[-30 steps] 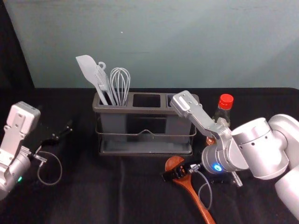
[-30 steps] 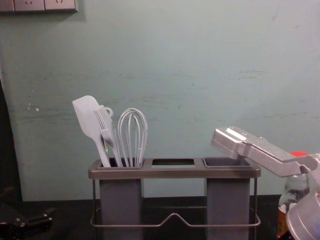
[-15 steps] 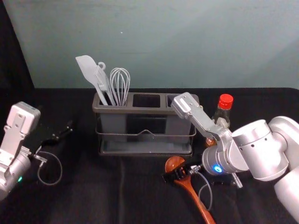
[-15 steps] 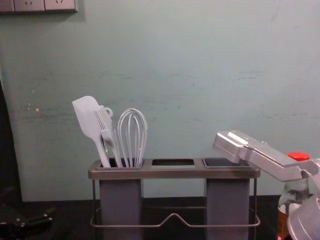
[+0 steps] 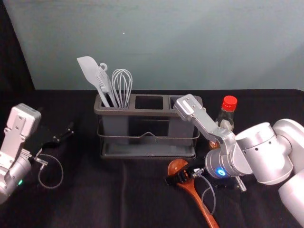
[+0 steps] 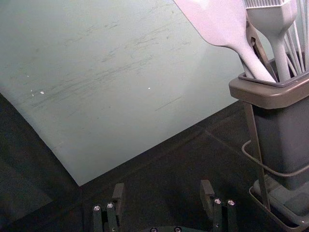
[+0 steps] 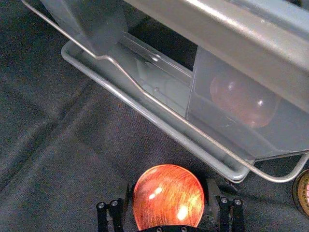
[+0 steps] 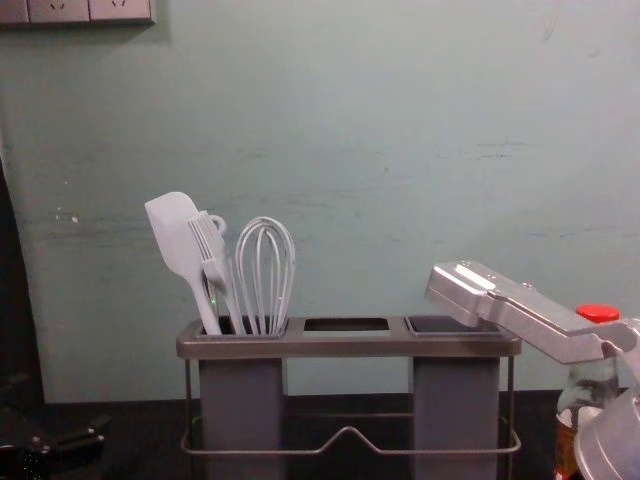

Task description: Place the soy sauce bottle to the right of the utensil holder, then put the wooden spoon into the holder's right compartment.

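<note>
Right tool (image 5: 176,177) astride rounded, glossy wooden spoon (image 5: 176,165); left tool (image 5: 64,133) over cloth (image 5: 95,194).

Room lies between the left tool (image 5: 65,134) and holder (image 5: 156,113); the bottle (image 5: 225,115) crowds the holder's right.

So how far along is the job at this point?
Looks done: the soy sauce bottle stands right of the utensil holder. In progress: the right gripper is down at the wooden spoon, its fingers spread either side of it, so seemingly not gripped yet. Remaining: close on the spoon, lift it off the black cloth and put it into the right compartment.
</note>
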`<state>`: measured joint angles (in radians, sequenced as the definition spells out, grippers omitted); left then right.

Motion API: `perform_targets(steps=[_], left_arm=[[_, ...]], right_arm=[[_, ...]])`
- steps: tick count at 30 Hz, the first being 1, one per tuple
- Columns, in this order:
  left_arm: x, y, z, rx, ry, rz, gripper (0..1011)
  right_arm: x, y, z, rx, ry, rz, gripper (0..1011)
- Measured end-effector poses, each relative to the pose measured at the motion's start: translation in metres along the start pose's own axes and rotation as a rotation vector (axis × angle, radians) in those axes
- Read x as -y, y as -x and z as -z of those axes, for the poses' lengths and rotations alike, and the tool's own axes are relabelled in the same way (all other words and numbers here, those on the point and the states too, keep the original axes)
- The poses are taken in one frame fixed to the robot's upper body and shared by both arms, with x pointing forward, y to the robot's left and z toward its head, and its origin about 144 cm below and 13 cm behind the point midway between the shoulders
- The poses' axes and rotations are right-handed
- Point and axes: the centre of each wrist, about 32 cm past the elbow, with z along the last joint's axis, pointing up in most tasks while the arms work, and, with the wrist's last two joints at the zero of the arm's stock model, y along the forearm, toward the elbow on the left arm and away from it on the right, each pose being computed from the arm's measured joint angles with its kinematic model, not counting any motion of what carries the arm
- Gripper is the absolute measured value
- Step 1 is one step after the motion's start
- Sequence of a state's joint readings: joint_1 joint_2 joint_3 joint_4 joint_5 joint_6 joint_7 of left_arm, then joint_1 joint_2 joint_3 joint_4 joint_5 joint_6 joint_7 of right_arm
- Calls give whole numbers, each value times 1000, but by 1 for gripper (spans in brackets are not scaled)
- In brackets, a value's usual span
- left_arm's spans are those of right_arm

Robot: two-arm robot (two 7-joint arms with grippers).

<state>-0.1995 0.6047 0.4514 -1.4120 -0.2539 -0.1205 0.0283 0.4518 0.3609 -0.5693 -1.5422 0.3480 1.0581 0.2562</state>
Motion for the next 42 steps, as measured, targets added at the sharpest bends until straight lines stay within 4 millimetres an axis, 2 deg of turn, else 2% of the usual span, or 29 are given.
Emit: perform_targets(steps=[3, 10, 22, 25, 34, 42], left_arm=[[0, 0, 0, 0, 0, 0, 1011], [0, 0, 0, 0, 0, 0, 1012], [0, 0, 0, 0, 0, 0, 1012], [0, 0, 0, 0, 0, 0, 1012], [0, 0, 0, 0, 0, 0, 1012], [0, 0, 0, 0, 0, 0, 1011]], right_arm=[[0, 0, 0, -1, 0, 1, 995], [0, 0, 0, -1, 1, 1, 841], [3, 2, 2, 2, -11, -5, 840], [12, 7, 4, 13, -63, 2, 840], [56, 22, 18, 76, -306, 46, 840], [81, 28, 32, 128, -489, 62, 840]])
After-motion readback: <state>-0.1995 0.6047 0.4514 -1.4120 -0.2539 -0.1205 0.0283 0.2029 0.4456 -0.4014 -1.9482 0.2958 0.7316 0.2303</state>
